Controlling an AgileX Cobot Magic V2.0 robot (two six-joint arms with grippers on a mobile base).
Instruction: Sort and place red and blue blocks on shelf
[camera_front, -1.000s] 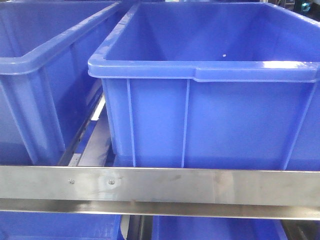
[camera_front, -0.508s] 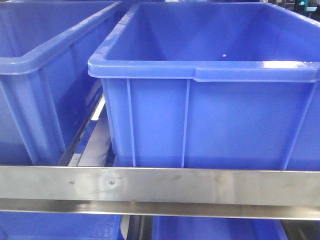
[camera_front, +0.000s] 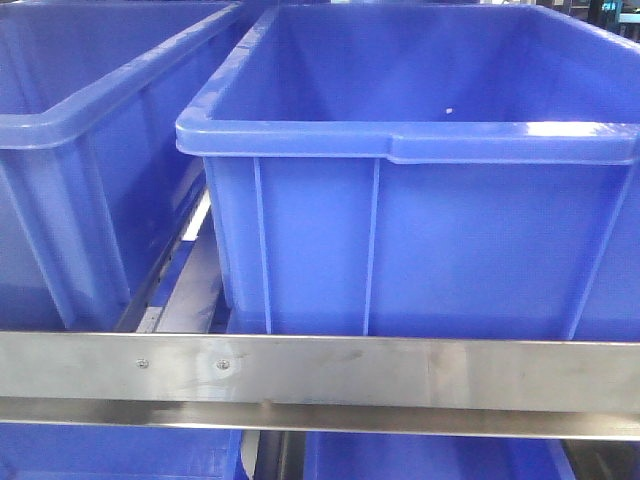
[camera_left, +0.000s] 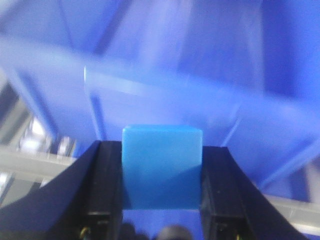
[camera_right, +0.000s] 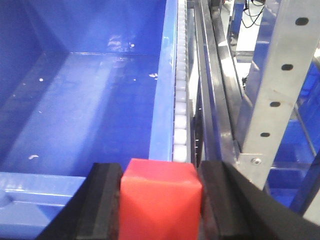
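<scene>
The front view shows only the shelf (camera_front: 430, 372), its rail with two screws (camera_front: 222, 364), and two bins (camera_front: 420, 250) behind it. Neither block nor gripper appears there. Only the left wrist view shows the left gripper (camera_left: 162, 172), closed narrowly on the blue block (camera_left: 162, 160), with a blurred bin wall at 12 o'clock. Only the right wrist view shows the right gripper (camera_right: 160, 210), which clamps the red block (camera_right: 160, 192) by a bin's near rim. A white roller track (camera_right: 180, 95) lies at 12 o'clock and a holed steel post (camera_right: 280, 75) at 2 o'clock.
</scene>
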